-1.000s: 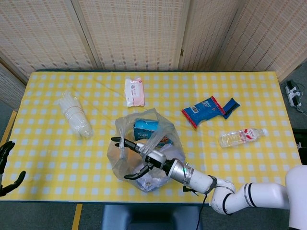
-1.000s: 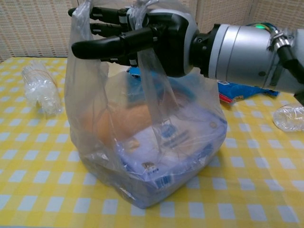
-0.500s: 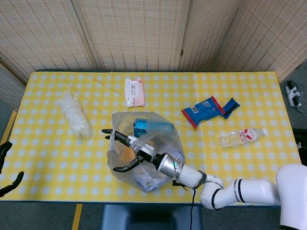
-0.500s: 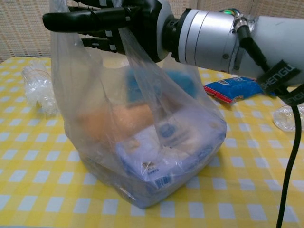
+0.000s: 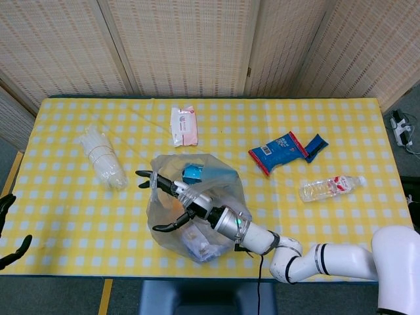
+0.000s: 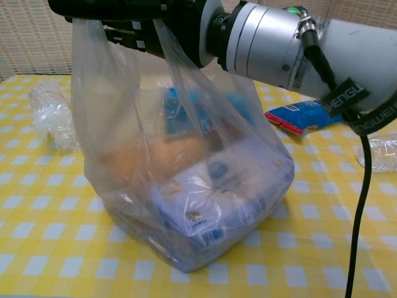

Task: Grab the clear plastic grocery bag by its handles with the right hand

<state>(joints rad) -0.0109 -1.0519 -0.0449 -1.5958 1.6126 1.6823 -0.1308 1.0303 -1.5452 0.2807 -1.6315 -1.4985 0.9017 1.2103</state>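
Observation:
The clear plastic grocery bag (image 5: 226, 187) (image 6: 186, 186) stands on the yellow checked table near its front edge, with a blue box, something orange and a white-and-blue pack inside. My right hand (image 5: 184, 200) (image 6: 155, 18) reaches leftward through both handles (image 6: 93, 43), which hang taut over its straight fingers. The thumb is spread well apart below them and nothing is curled around the plastic. The bag's bottom rests on the cloth. My left hand (image 5: 10, 226) hangs off the table's front left corner, fingers apart and holding nothing.
A stack of clear cups (image 5: 102, 157) (image 6: 53, 115) lies to the left. A pink wipes pack (image 5: 184, 125) is behind the bag. A blue snack pack (image 5: 279, 152) (image 6: 304, 118), a dark blue packet (image 5: 316, 147) and a water bottle (image 5: 331, 188) lie to the right.
My right hand has risen and pushed further left through the handles, drawing the bag's upper part taut and taller. The left hand has barely moved.

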